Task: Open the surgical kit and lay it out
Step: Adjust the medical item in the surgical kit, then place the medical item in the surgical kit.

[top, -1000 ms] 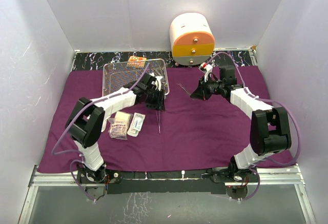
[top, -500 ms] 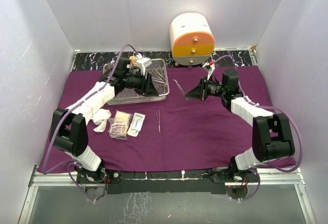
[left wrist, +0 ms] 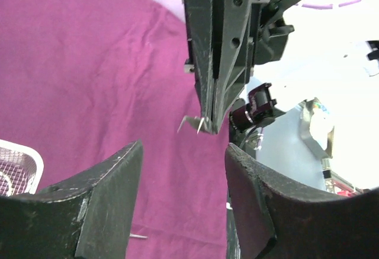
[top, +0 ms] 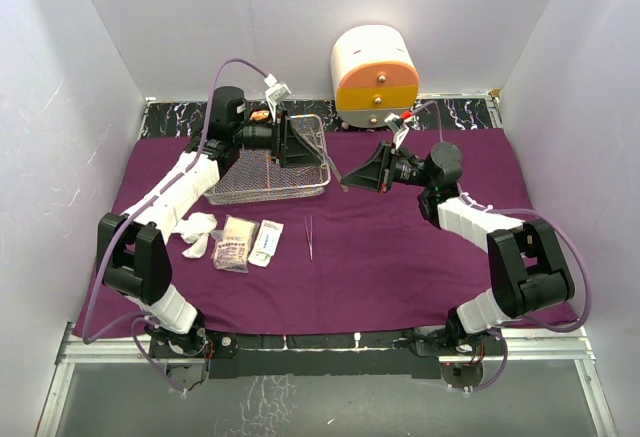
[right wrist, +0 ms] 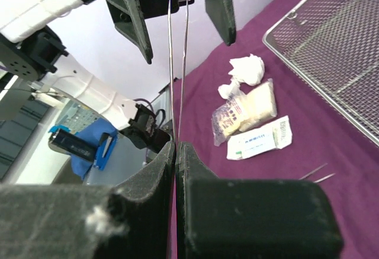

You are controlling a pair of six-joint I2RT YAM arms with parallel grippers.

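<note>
The large purple cloth (top: 400, 257) lies spread flat over the tabletop (top: 175, 117), of which a dark marbled strip shows at the far edge. On the far left part of the cloth stands the silver wire-mesh tray (top: 262, 172). The left gripper (top: 316, 145) hangs over the right end of the tray and points toward the right arm; its fingers (left wrist: 106, 194) are spread wide and hold nothing. The right gripper (top: 352, 179) is raised above the cloth, just right of the tray, and points back toward the left one, so the two face each other, near but apart. The right fingers (right wrist: 148, 200) are pressed together and pinch a thin metal instrument (right wrist: 171, 69) with two slim legs that run side by side out from the fingertips. In the right wrist view these legs point toward the gap between the spread left fingers and do not touch them. I cannot tell whether this instrument is the forceps, because its other end is hidden in the fingers. In front of the tray, on the cloth, lie in a row the white gauze wads (top: 197, 232), a clear packet with pale content (top: 235, 240), just beside it a flat white packet (top: 265, 242), and a little more to the right the tweezers (top: 310, 237), all apart from both grippers. The white-and-orange drawer cabinet (top: 375, 75) stands at the back wall, behind the cloth.
</note>
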